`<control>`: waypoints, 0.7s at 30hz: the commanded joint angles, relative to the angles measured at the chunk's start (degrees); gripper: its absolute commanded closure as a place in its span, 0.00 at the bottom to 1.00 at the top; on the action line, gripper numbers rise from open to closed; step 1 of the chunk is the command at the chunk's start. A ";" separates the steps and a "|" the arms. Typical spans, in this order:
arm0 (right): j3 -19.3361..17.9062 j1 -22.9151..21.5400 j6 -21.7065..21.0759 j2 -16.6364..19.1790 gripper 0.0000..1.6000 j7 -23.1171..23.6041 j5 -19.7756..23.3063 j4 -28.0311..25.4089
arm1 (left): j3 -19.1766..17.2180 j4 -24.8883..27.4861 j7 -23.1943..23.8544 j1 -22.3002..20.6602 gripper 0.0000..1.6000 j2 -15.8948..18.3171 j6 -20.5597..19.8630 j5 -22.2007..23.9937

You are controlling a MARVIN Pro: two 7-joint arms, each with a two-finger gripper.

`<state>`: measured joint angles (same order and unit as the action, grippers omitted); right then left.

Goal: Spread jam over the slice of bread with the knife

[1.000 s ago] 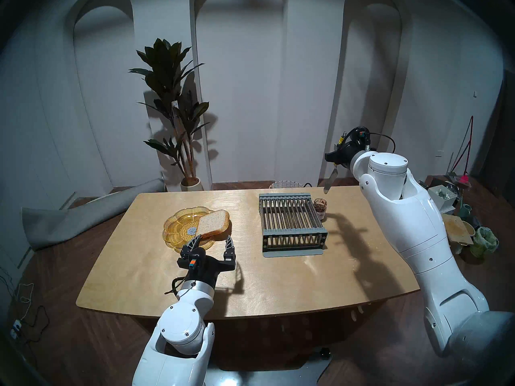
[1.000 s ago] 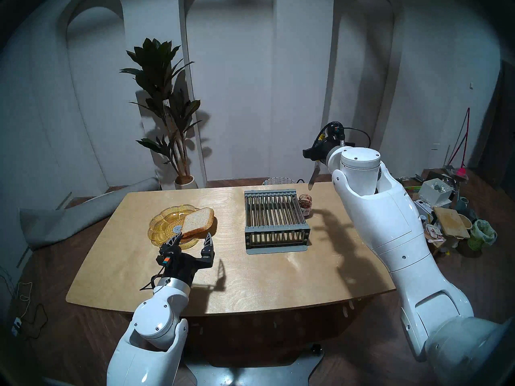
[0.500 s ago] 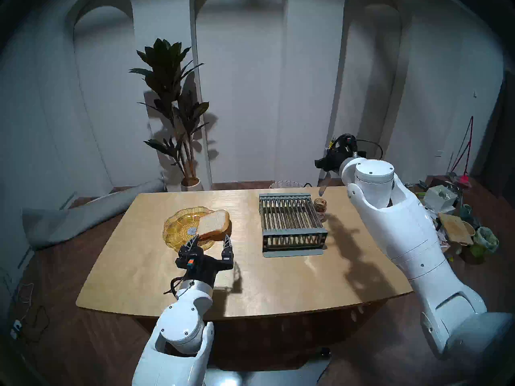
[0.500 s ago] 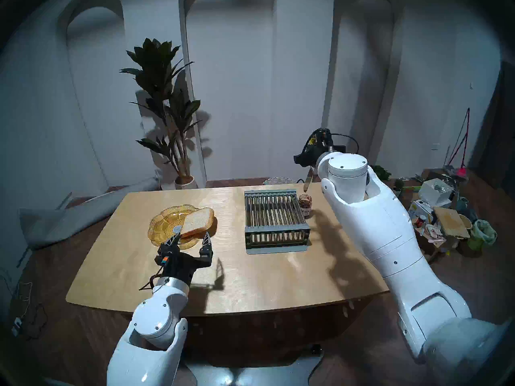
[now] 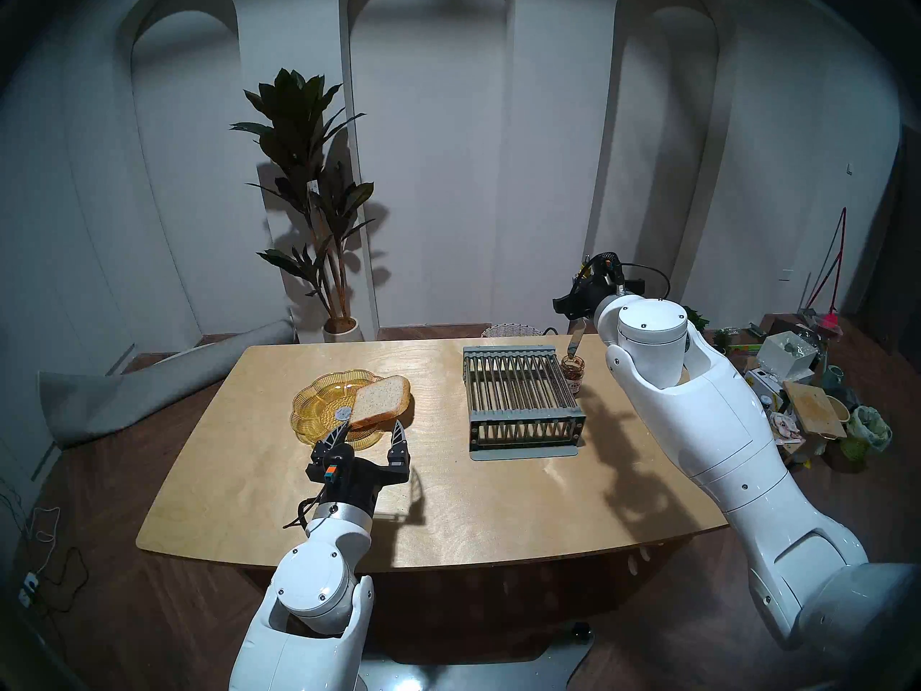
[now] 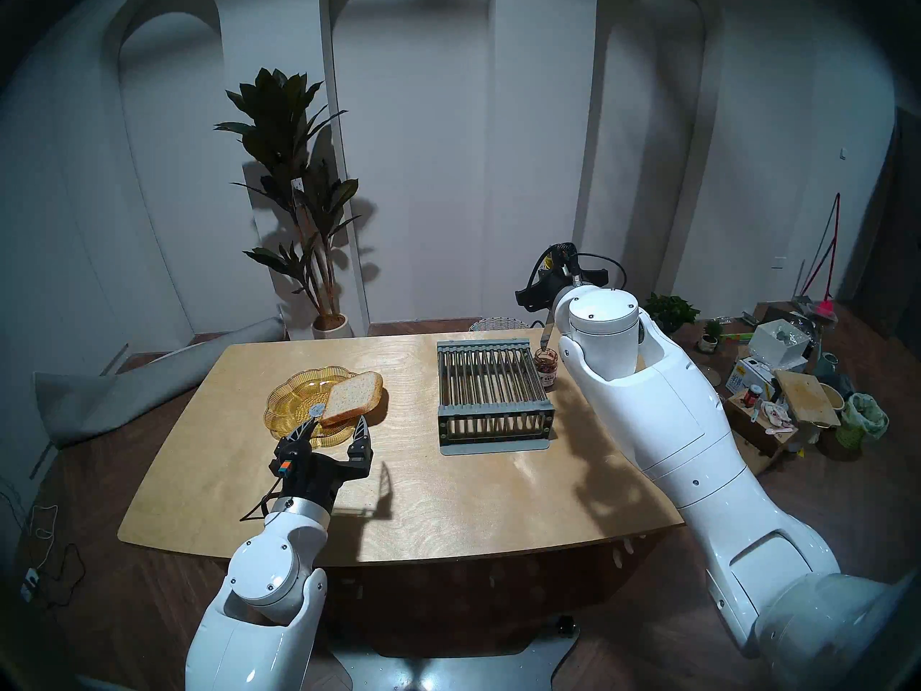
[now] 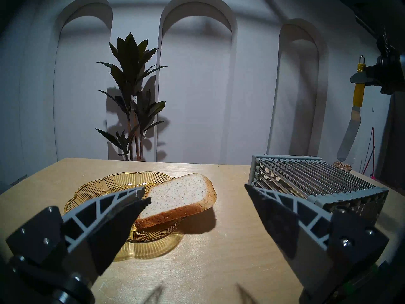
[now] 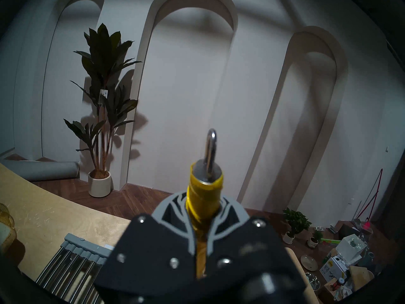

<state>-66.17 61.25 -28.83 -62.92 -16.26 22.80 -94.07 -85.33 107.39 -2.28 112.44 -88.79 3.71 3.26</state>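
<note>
Right gripper (image 8: 202,211) clamped on the knife (image 7: 350,123) above the jam jar (image 5: 573,372); left gripper (image 5: 369,433) spread wide and empty before the slice of bread (image 5: 381,401)

The knife hangs blade-down, its tip at the jar's mouth, though whether it touches the jam cannot be told; the jar stands just beside the far right corner of the grey rack (image 5: 521,401), close to the table's (image 5: 473,515) far edge; the bread lies tilted on the amber plate (image 5: 319,406), overhanging its right rim, with bare tabletop between plate and rack and a broad clear stretch toward the near edge; from the left wrist view the rack hides all but the jar's rim, and in the right wrist view the gripper's own body covers the blade and jar
</note>
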 commanded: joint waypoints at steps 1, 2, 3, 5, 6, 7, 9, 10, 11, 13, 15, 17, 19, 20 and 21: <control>0.47 -0.20 1.60 -0.07 1.00 -0.82 -1.28 -0.33 | 0.31 1.20 -0.08 0.16 0.00 -0.09 0.94 -0.27; 0.66 -0.18 1.79 -0.10 1.00 -0.89 -1.43 -0.13 | 0.30 1.18 -0.08 0.18 0.00 -0.09 0.98 -0.24; 0.95 -0.25 1.92 -0.09 1.00 -1.05 -1.74 0.12 | 0.30 1.15 -0.11 0.19 0.00 -0.11 1.04 -0.21; 1.20 -0.35 2.04 -0.21 1.00 -1.25 -1.90 0.47 | 0.29 1.13 -0.18 0.22 0.00 -0.15 1.13 -0.19; 1.27 -0.38 2.11 -0.23 1.00 -1.29 -1.94 0.56 | 0.28 1.11 -0.19 0.23 0.00 -0.15 1.18 -0.18; 1.48 -0.45 2.20 -0.24 1.00 -1.34 -2.01 0.70 | 0.26 1.10 -0.21 0.25 0.00 -0.17 1.33 -0.13; 1.70 -0.45 2.28 -0.12 1.00 -1.32 -2.17 0.68 | 0.22 1.19 -0.19 0.29 0.00 -0.16 1.44 -0.09; 1.88 -0.39 2.49 -0.07 1.00 -1.41 -2.38 0.67 | 0.19 1.28 -0.18 0.32 0.00 -0.16 1.45 -0.08; 1.99 -0.34 2.34 -0.05 1.00 -1.29 -2.25 0.68 | 0.15 1.34 -0.21 0.34 0.00 -0.21 1.63 -0.04; 2.31 -0.25 2.48 -0.08 1.00 -1.37 -2.42 0.99 | 0.11 1.41 -0.22 0.37 0.00 -0.24 1.77 0.00; 2.60 -0.15 2.67 -0.15 1.00 -1.49 -2.58 1.26 | 0.06 1.42 -0.26 0.39 0.00 -0.31 2.11 0.05; 2.85 -0.07 2.74 -0.18 1.00 -1.52 -2.63 1.50 | 0.02 1.50 -0.26 0.44 0.00 -0.32 2.24 0.05; 3.21 0.03 2.89 -0.17 1.00 -1.54 -2.80 1.86 | 0.01 1.57 -0.30 0.50 0.00 -0.34 2.66 -0.02; 3.31 0.07 2.85 -0.15 1.00 -1.49 -2.79 1.94 | 0.00 1.60 -0.28 0.52 0.00 -0.35 2.83 0.02; 3.54 0.11 3.01 -0.17 1.00 -1.67 -3.03 2.14 | -0.01 1.63 -0.12 0.54 0.00 -0.23 3.08 0.04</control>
<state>-62.78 61.79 -27.05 -63.08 -17.80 20.45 -91.83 -85.26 107.50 -2.33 112.94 -88.91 5.07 3.28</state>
